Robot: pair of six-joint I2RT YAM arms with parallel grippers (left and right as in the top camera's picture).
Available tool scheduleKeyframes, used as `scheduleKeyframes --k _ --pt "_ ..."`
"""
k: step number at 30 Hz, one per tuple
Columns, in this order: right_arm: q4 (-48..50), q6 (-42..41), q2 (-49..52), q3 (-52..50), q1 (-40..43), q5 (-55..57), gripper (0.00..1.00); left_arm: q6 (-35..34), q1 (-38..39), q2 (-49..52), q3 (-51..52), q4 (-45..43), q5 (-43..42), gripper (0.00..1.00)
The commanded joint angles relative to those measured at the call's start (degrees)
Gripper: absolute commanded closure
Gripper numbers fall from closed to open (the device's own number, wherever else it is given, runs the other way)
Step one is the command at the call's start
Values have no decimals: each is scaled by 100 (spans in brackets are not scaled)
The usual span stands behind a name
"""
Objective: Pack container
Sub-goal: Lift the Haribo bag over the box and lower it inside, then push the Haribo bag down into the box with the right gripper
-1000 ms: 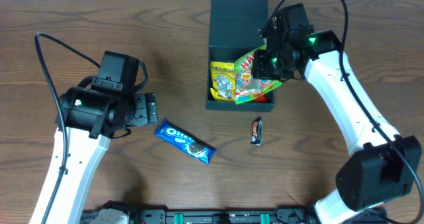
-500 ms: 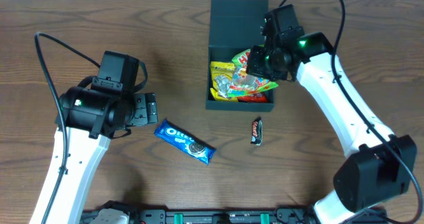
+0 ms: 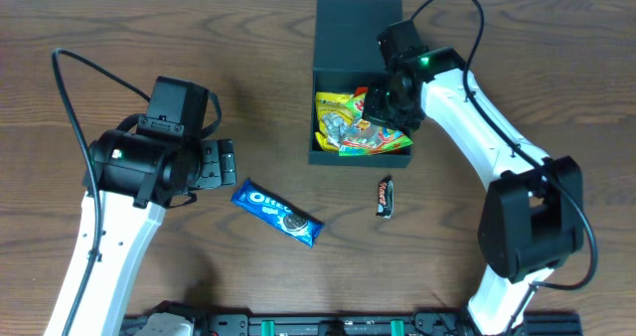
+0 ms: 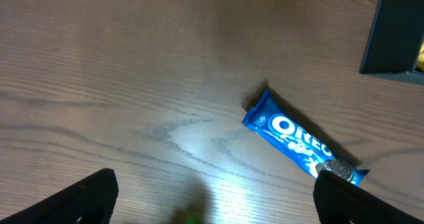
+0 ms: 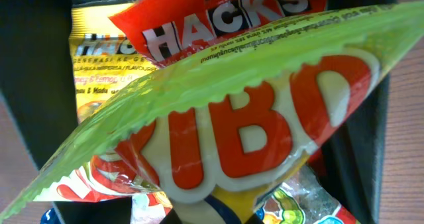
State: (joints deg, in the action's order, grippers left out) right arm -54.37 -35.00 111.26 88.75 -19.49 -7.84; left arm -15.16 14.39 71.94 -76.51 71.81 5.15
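Observation:
The container (image 3: 358, 18) is a dark square box at the back centre, with its flap lid open to the far side. A yellow Hacks packet (image 3: 333, 112) lies in it. My right gripper (image 3: 390, 102) is shut on a green-edged Haribo bag (image 3: 373, 135) and holds it low inside the box. In the right wrist view the bag (image 5: 245, 118) fills the frame over the Hacks packets (image 5: 99, 58) and the box wall (image 5: 33, 71). My left gripper (image 3: 227, 164) is open and empty above the table, left of a blue Oreo pack (image 3: 278, 212).
A small dark chocolate bar (image 3: 386, 196) lies on the table just in front of the box. The left wrist view shows the Oreo pack (image 4: 301, 141) ahead and to the right, and a corner of the box (image 4: 394, 32) at top right.
My right gripper has moved down with the Haribo bag, lower into the box. The left arm has not moved.

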Motion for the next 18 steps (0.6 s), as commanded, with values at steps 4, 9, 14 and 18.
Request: scheduleKeyframes --k 4,9,14,18 --pt "-13 -50 232 -7 -42 55 92 37 -24 -33 -4 20 101 5" --pt "37 -44 221 -4 -42 55 68 39 -24 -33 -4 17 101 5" --pt "63 39 210 -2 -42 -83 56 39 -24 -33 -4 17 103 5" --pt "96 39 118 17 -42 -385 29 39 -24 -33 -4 17 103 5"
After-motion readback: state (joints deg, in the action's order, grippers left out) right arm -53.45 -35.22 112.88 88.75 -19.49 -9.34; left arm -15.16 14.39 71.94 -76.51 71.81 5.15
